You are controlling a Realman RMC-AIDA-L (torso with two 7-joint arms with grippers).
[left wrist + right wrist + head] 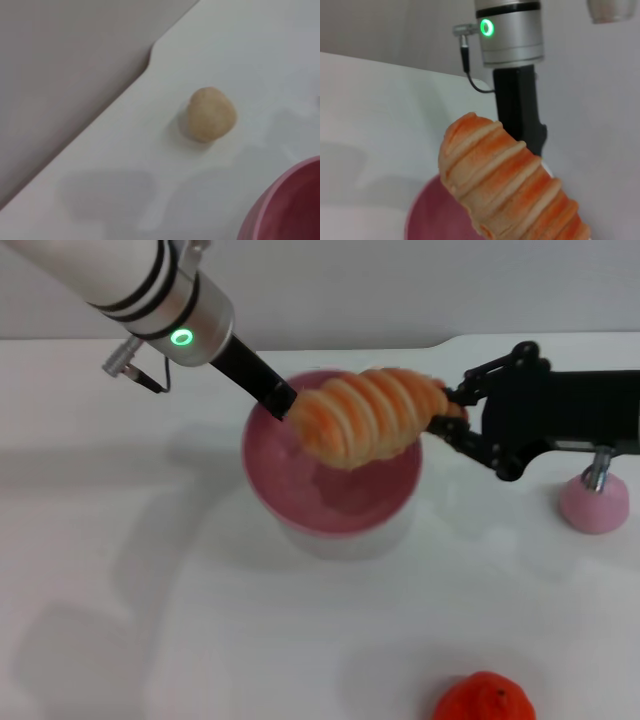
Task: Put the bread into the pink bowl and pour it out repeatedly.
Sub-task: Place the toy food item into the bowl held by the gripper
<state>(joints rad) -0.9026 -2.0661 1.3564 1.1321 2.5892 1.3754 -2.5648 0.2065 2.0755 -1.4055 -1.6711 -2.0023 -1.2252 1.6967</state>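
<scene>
Pink bowl (335, 502) is sitting under the bread (368, 416), which our right gripper (447, 412) is clamping by one end while our left gripper (282, 403) is gripping the rim, so releasing off-centre risks the roll tipping out.

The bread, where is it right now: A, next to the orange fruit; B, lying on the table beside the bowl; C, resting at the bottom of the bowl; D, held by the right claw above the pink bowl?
D: the right claw grips one end of the bread, holding it above the pink bowl.
</scene>
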